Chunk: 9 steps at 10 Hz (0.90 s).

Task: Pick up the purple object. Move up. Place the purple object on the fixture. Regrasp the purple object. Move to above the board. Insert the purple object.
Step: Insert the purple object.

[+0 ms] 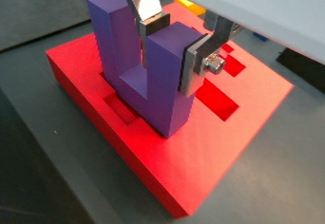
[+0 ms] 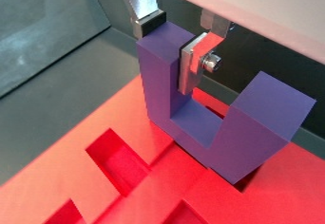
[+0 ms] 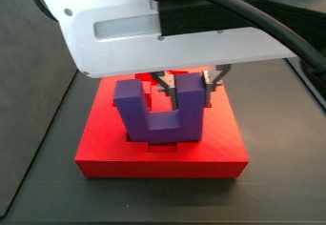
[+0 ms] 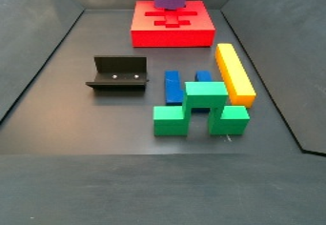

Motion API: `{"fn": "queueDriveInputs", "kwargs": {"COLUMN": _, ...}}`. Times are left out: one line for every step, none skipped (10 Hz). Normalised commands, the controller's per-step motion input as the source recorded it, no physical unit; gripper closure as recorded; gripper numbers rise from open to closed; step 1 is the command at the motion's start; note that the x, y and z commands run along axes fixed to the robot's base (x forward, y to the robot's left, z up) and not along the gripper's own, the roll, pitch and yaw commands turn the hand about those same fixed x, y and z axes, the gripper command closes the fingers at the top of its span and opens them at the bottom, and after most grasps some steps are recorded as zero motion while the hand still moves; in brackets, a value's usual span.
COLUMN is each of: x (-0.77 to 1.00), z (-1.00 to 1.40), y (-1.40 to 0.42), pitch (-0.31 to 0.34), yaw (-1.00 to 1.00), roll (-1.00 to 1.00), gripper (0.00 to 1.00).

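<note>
The purple object [image 1: 140,71] stands upright with its prongs up over the red board [image 1: 216,161]. My gripper [image 1: 172,43] is shut on one prong, with a silver finger plate on each side of it. The same grip shows in the wrist view of the purple object [image 2: 210,114] and gripper [image 2: 172,43]. In a side view the purple object [image 3: 159,110] has its base at the dark recess near the front edge of the board [image 3: 114,153]; I cannot tell whether it is seated. The fixture [image 4: 121,74] stands bare on the floor, well away from the board [image 4: 192,36].
Between the fixture and the right wall lie a blue block [image 4: 174,86], green blocks [image 4: 192,110] and a long yellow bar [image 4: 234,71]. Grey walls enclose the floor on every side.
</note>
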Motion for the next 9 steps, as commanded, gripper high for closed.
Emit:
{"fn": "queueDriveInputs", "kwargs": {"x": -0.20, "z": 0.00, "y": 0.00, "pitch": 0.096, "yaw": 0.09, "roll": -0.30, "gripper": 1.00}}
{"fn": "queueDriveInputs", "kwargs": {"x": -0.23, "z": 0.00, "y": 0.00, "pitch": 0.084, "yaw": 0.10, "roll": -0.31, "gripper": 1.00}}
{"fn": "queueDriveInputs", "kwargs": {"x": -0.25, "z": -0.03, "y": 0.00, "pitch": 0.081, "yaw": 0.07, "roll": -0.25, "gripper": 1.00}}
{"fn": "queueDriveInputs", "kwargs": {"x": -0.10, "z": -0.17, "y": -0.10, "pitch": 0.057, "yaw": 0.05, "roll": -0.01, "gripper": 1.00}}
{"fn": "queueDriveInputs", "kwargs": {"x": 0.00, "z": -0.41, "y": -0.11, "pitch": 0.064, "yaw": 0.01, "roll": 0.09, "gripper": 1.00}}
{"fn": "queueDriveInputs", "kwargs": {"x": 0.14, "z": -0.58, "y": -0.10, "pitch": 0.016, "yaw": 0.01, "roll": 0.10, "gripper": 1.00}}
{"fn": "queueDriveInputs", "kwargs": {"x": 0.27, "z": -0.61, "y": -0.05, "pitch": 0.000, "yaw": 0.01, "roll": 0.06, "gripper": 1.00}}
{"fn": "queueDriveInputs", "kwargs": {"x": 0.39, "z": -0.55, "y": -0.05, "pitch": 0.000, "yaw": 0.00, "roll": 0.08, "gripper": 1.00}}
{"fn": "queueDriveInputs", "kwargs": {"x": 0.59, "z": -0.52, "y": -0.04, "pitch": 0.000, "yaw": 0.00, "roll": 0.08, "gripper": 1.00}}
